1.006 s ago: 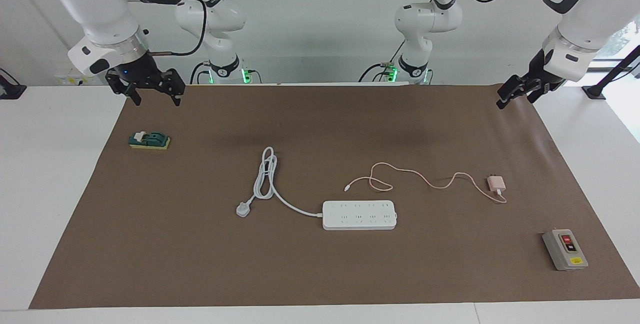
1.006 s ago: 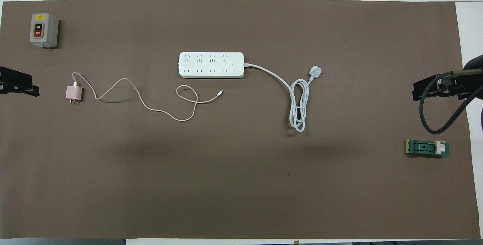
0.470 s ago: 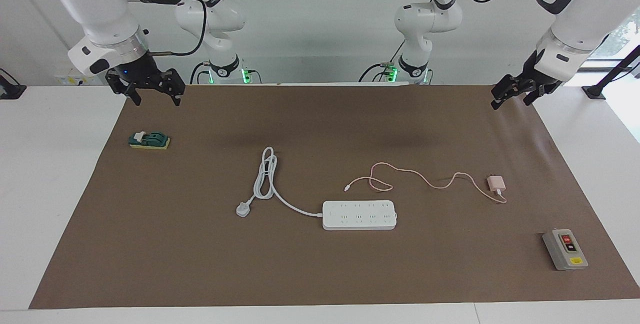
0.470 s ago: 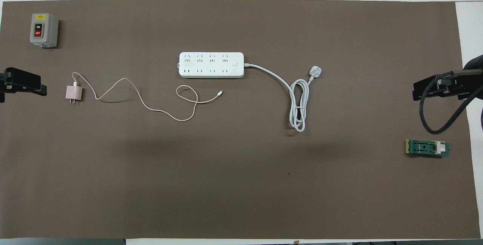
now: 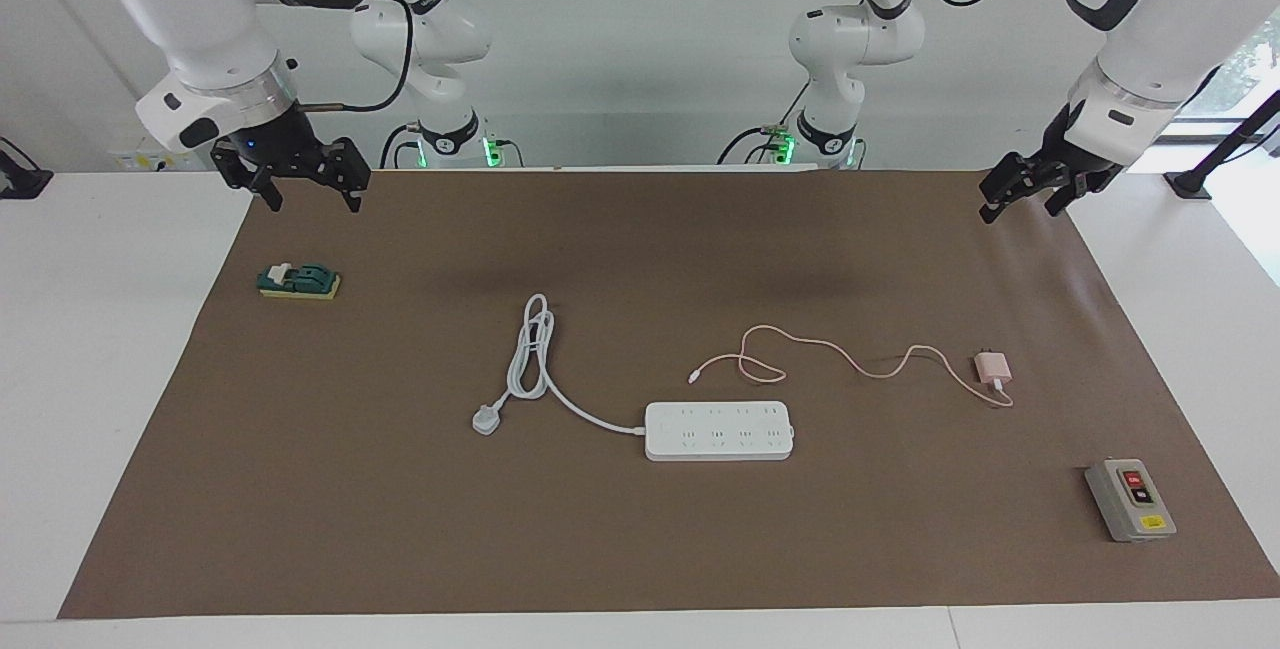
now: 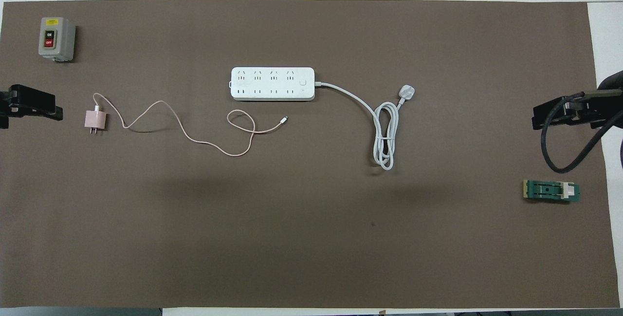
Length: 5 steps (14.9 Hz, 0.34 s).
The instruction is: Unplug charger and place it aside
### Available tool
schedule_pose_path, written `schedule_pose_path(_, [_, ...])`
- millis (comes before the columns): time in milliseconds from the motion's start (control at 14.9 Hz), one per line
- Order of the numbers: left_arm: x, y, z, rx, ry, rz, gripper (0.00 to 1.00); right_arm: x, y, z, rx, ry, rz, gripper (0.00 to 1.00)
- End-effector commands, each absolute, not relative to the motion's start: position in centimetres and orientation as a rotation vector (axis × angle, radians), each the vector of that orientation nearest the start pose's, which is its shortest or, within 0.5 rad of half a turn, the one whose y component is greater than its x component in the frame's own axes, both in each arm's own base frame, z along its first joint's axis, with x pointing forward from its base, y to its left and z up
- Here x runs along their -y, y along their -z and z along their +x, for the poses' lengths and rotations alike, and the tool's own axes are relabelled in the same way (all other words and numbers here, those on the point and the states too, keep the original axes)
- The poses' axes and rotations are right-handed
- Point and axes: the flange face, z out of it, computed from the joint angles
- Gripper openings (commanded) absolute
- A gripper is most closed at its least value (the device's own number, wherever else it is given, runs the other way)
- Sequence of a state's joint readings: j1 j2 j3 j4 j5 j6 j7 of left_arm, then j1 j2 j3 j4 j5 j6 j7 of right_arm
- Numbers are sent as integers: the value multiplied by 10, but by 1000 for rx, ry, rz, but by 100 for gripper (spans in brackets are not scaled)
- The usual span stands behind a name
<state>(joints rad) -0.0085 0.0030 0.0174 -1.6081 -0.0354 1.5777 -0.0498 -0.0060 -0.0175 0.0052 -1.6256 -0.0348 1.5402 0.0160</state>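
Brown paper (image 5: 620, 549) covers most of the white counter (image 5: 100, 349), and everything lies on it. The charger (image 5: 994, 366), a small pale pink cube, sits flat toward the left arm's end, unplugged, its prongs pointing toward the robots. In the overhead view it (image 6: 95, 120) lies at about nine o'clock from the white power strip (image 6: 272, 83), well apart from it. Its thin pink cable (image 6: 194, 136) wanders from the cube toward the strip, loops once, and ends in a small connector just nearer to the robots than the strip, at about six o'clock from it, not touching it.

The strip's thick white cord (image 6: 384, 136) runs off toward the right arm's end at three o'clock, coils, and ends in a grey-white plug (image 6: 407, 92).

A grey switch box (image 6: 56, 38) with a red button stands at about eleven o'clock from the charger. A small green part (image 6: 551, 191) lies at the right arm's end.

The left gripper (image 5: 1018, 187) hangs over the paper's edge at its own end, jaws open and holding nothing. The right gripper (image 5: 305, 184) waits over the paper's edge at its end, jaws spread, empty.
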Motion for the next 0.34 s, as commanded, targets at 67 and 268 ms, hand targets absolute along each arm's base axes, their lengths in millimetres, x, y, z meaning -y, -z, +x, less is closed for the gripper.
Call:
schedule_pose_path(67, [1, -604, 556, 74, -28, -3186, 100, 6, -606, 538, 1, -96, -3185, 100])
schedule_pose_path(268, [1, -603, 556, 74, -28, -3186, 100, 6, -606, 538, 1, -96, -3185, 100])
